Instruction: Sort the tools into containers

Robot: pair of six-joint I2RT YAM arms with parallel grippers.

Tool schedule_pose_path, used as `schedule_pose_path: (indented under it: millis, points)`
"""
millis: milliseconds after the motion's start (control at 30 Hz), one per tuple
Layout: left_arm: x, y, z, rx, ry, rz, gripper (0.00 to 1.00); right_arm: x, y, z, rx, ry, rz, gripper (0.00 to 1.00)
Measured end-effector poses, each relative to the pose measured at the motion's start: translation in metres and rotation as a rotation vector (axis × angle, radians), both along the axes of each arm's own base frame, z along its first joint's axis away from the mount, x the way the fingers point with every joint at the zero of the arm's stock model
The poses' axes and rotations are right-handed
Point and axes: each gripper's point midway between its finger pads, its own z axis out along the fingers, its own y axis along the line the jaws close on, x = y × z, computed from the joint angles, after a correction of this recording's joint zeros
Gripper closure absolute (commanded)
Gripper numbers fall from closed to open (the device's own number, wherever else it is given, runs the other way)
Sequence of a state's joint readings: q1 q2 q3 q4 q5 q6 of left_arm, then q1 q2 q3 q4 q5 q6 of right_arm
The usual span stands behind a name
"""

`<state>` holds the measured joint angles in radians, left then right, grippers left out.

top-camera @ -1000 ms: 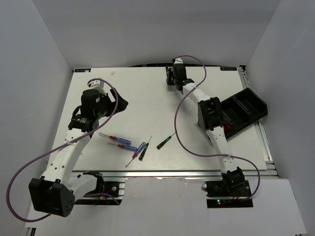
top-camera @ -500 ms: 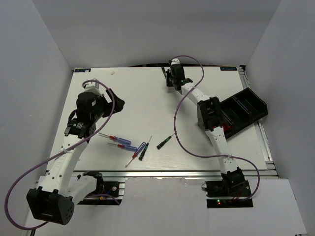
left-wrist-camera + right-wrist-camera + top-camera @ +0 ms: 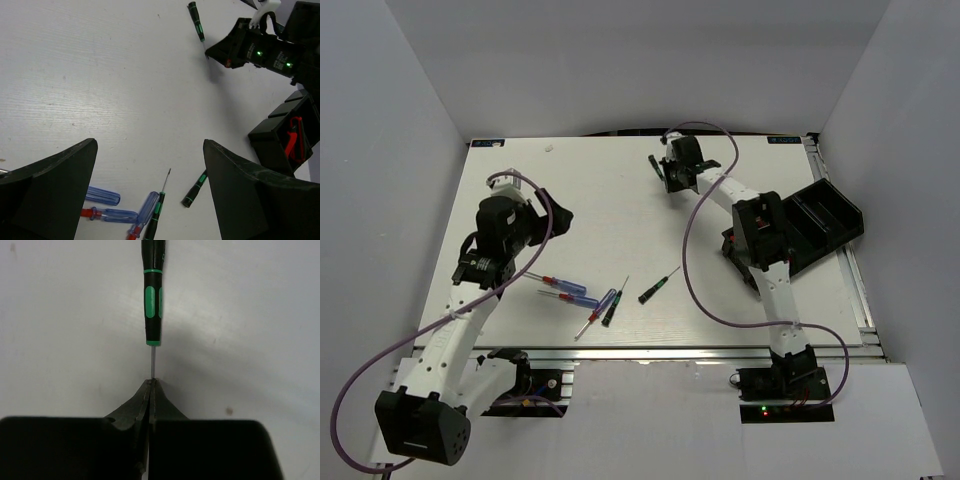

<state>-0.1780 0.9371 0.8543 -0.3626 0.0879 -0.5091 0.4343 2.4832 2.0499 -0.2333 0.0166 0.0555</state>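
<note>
The right tool (image 3: pixel 151 385) was clamped shut on the shaft of the black-green screwdriver (image 3: pixel 152 295); the left tool (image 3: pixel 150 145) stood fully open, holding nothing.

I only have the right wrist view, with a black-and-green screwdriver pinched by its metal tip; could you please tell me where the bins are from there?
Observer: The bins sit by the table's right edge, to the right of the right gripper holding that screwdriver and nearer the arm bases.
Operator: Thank you. Is anything in them?
Observer: The left wrist view shows a red tool inside one of them.
Operator: What remains on the table?
Observer: Five loose screwdrivers lie together near the front edge.
</note>
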Motion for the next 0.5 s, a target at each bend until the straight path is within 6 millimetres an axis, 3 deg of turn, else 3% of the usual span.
schedule_pose_path:
  millis: [200,367,400,500]
  points:
    - [-0.002,-0.005,-0.016,-0.032,0.015,-0.012,0.02,-0.092,-0.029,-0.004,-0.084,0.181,0.132,1.00]
    - [-0.001,-0.009,-0.015,-0.047,0.003,-0.031,0.02,-0.154,-0.052,-0.007,-0.136,0.276,0.210,0.72]
    - [-0.001,-0.010,-0.014,-0.049,-0.001,-0.035,0.02,-0.160,-0.052,-0.008,-0.142,0.281,0.225,0.63]
    - [-0.002,-0.011,-0.009,-0.055,-0.020,-0.043,0.02,-0.164,-0.049,-0.007,-0.153,0.274,0.265,0.51]
